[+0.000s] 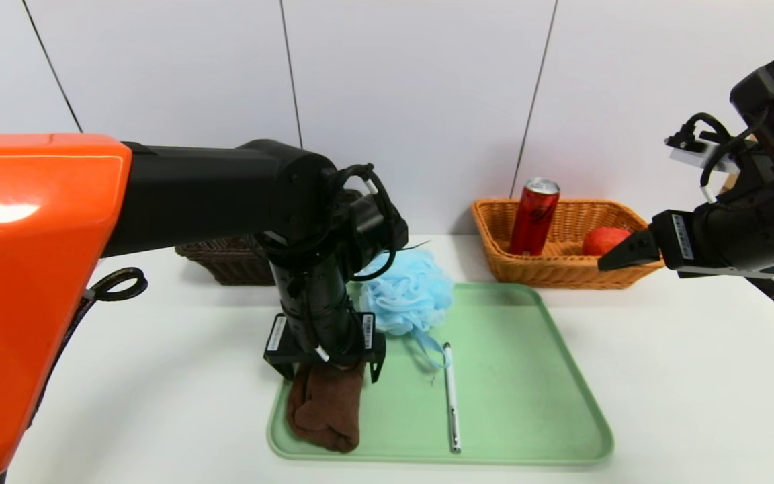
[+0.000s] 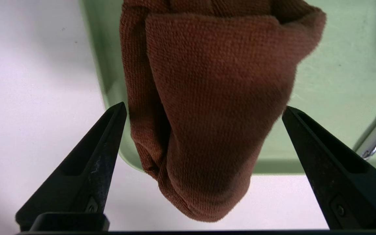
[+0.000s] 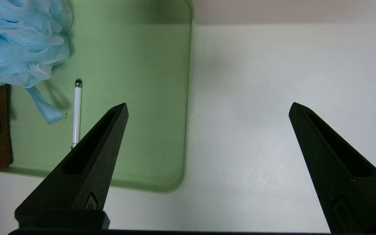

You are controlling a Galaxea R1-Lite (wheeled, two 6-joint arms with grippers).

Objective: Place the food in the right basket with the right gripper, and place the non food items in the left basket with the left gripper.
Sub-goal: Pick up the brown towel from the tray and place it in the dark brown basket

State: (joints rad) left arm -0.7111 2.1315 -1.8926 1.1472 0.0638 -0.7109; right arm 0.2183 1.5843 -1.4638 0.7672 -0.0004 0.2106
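"What could go wrong?"

"The left gripper's (image 1: 330,376) 2 fingers stand apart over the brown towel (image 1: 326,410) on the tray (image 1: 514,403); a shallow pinch could unroll it."

We had the rolled brown towel (image 1: 326,410) between the spread fingers of the left gripper (image 1: 332,373), with the sponge (image 1: 406,292) bulking up just beside that arm. The pen (image 1: 452,396) lay across the tray's middle (image 1: 514,376); right of it we had bare tray, then open tabletop (image 1: 682,363) beneath the right gripper (image 1: 629,252). The left arm blocked our view of the dark basket (image 1: 226,261).
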